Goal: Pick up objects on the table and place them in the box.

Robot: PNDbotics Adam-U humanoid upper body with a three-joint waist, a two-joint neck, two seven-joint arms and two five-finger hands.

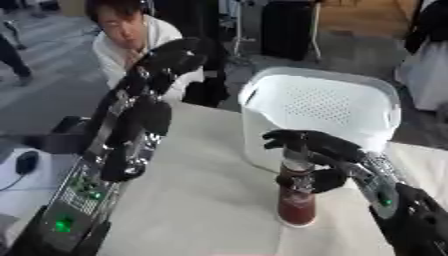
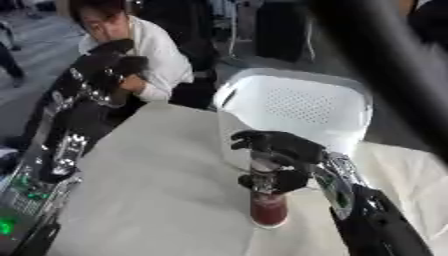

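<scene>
- Bottle of clear plastic with a dark red liquid [image 1: 297, 202] stands upright on the white table cloth [image 1: 201, 200], just beside the front wall of the box, on the right part of the table.
- On the lower half of the bottle there is a dark red band that may be a label, but no writing or brand on it can be read.
- Right hand [image 1: 315, 150] of the robot, black with silver joints, comes in from the lower right corner and has its fingers and thumb curled round the upper part of the bottle, near the neck; the bottom of the bottle touches the table.
- White plastic box [image 1: 324, 107] with small holes in its back wall stands behind the bottle, tilted a little, with its opening turned up and toward the robot.
- Left hand [image 1: 171, 57] is raised high at the left side, well apart from the bottle and the box; its fingers are open and hold nothing.
- Left forearm [image 1: 87, 185] shows small green lights; no words can be read there.
</scene>
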